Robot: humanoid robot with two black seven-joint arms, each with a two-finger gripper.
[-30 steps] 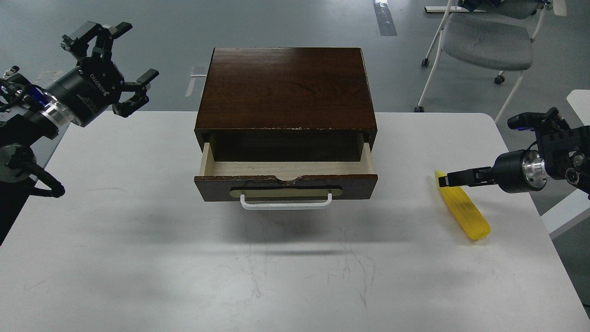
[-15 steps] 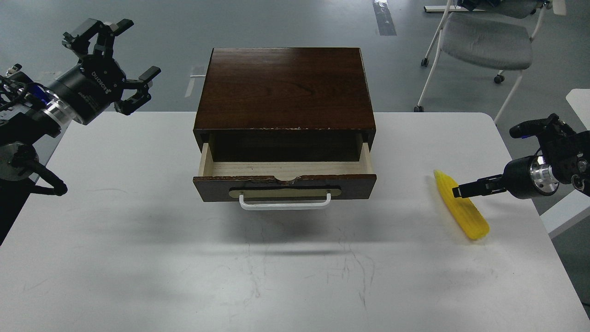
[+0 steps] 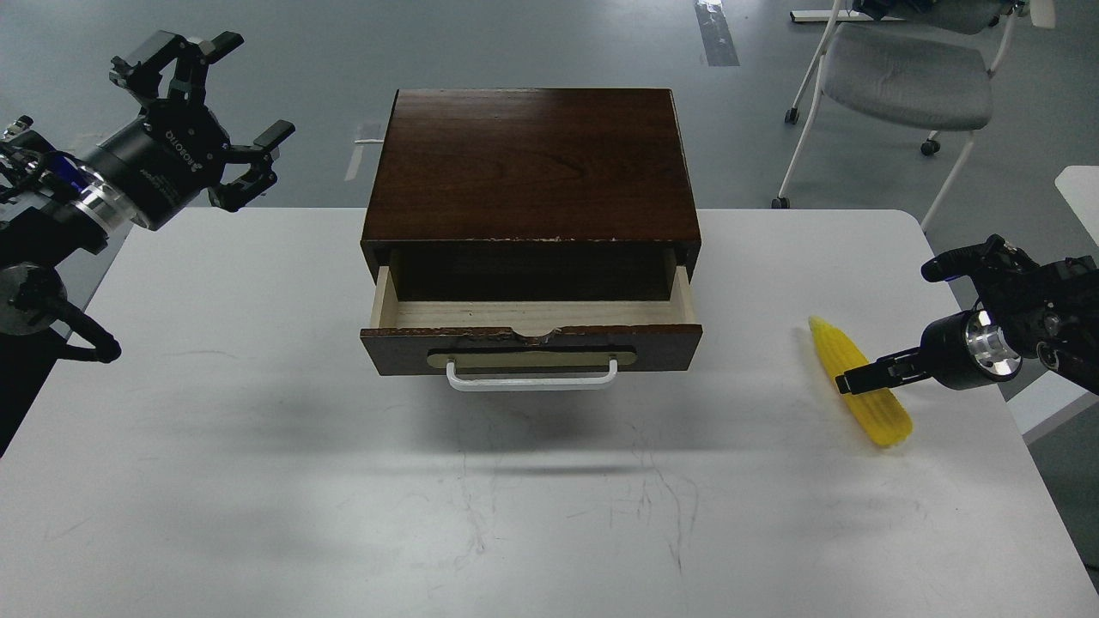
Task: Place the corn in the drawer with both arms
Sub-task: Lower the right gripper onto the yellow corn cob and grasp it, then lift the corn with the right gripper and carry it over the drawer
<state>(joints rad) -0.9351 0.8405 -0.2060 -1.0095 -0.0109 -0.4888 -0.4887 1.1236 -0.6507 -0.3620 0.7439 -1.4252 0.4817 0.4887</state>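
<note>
– How do the jaws stand?
– The left gripper (image 3: 225,101) hangs left of the drawer (image 3: 531,330), jaws splayed wide, grasping nothing. The right gripper (image 3: 859,379) shows dark and edge-on over the corn (image 3: 861,397); whether it is released or clenched cannot be told.
– And the corn?
– It lies on the bench (image 3: 258,481), right of the drawer, long axis diagonal, tapered tip toward the drawer's far side. The drawer stands open.
</note>
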